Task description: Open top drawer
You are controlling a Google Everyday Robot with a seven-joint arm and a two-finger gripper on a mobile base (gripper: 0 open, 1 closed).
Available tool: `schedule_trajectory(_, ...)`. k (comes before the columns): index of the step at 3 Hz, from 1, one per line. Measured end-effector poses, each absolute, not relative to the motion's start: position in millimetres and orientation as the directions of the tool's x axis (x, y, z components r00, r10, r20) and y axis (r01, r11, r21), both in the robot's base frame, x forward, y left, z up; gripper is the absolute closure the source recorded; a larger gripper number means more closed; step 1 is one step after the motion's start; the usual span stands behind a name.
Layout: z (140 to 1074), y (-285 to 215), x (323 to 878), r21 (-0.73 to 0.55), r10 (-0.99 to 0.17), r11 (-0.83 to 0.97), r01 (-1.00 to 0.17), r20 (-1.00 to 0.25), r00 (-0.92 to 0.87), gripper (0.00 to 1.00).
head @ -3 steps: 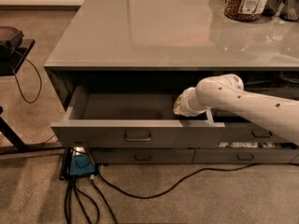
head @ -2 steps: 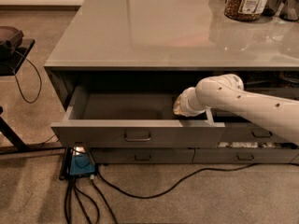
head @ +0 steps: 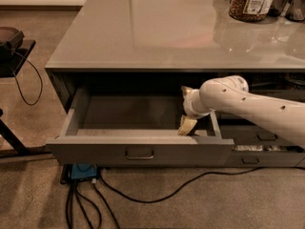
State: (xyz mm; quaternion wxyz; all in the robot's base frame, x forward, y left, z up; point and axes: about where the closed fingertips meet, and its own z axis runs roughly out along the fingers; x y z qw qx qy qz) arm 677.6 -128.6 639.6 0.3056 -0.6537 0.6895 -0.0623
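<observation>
Top drawer (head: 143, 149) of a grey desk (head: 157, 32) is pictured drawn well out over the bare floor (head: 38, 199). Its tall front panel and small centred pull handle (head: 139, 153) are turned to the camera, and its bare grey inside floor (head: 128, 112) is exposed almost to the back.

The opening is judged to be largely done. Most of the interior is uncovered, and only a last stretch of travel, if any, and the release of the front panel are thought to be left. How much runner remains cannot be told from this view.

The end effector (head: 187, 124) is placed inside the drawer at its right end, lowered against the inner face of the front panel and just beside the right side wall. It is spread fully open.

The white arm (head: 248, 104) is brought in from the right edge of the view and carried low in front of the desk, just under the line of its top. It is bent down at the wrist into the drawer.

Shallower drawers (head: 267, 160) are seen lower down to the right. A jar of brown contents (head: 251, 1) is kept at the desk's far corner, and black cables (head: 143, 194) are trailed across the floor in front.
</observation>
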Motion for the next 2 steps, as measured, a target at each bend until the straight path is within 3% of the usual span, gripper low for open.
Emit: schedule_trajectory(2,633.1,-128.3,670.9,-0.48,-0.94,0.15,-0.864,-0.339,0.025,0.0)
